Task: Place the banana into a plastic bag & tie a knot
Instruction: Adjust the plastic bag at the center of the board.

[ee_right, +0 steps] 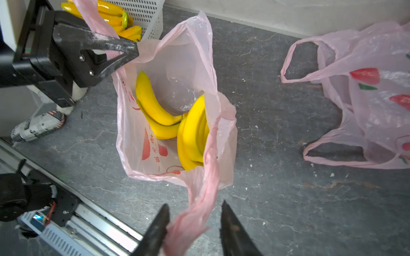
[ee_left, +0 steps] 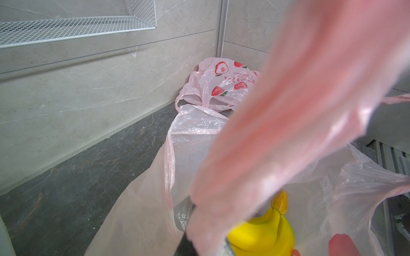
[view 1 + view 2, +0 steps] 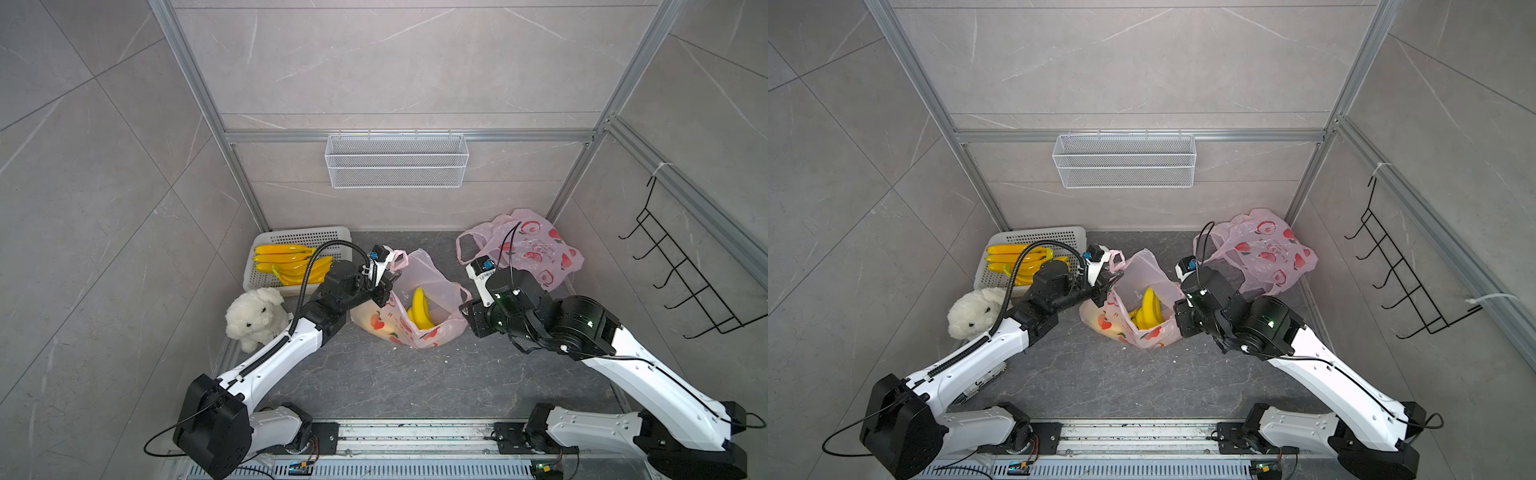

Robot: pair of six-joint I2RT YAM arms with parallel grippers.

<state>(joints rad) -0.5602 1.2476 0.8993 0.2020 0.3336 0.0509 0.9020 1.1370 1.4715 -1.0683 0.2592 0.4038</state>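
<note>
Showing banana (image 1: 153,99) lying inside bag (image 1: 177,55), left gripper (image 1: 133,52) clamped on one handle (image 1: 93,22), right gripper (image 1: 194,204) parted astride the other without pinching it; risk of slack strip slipping out during closure, or of uneven pull tipping bag and spilling banana.

Pale grey veined wall tiles (image 3: 374,62) enclose a dark stone floor (image 3: 395,374). A white mesh shelf (image 3: 397,160) hangs on the back wall.
</note>
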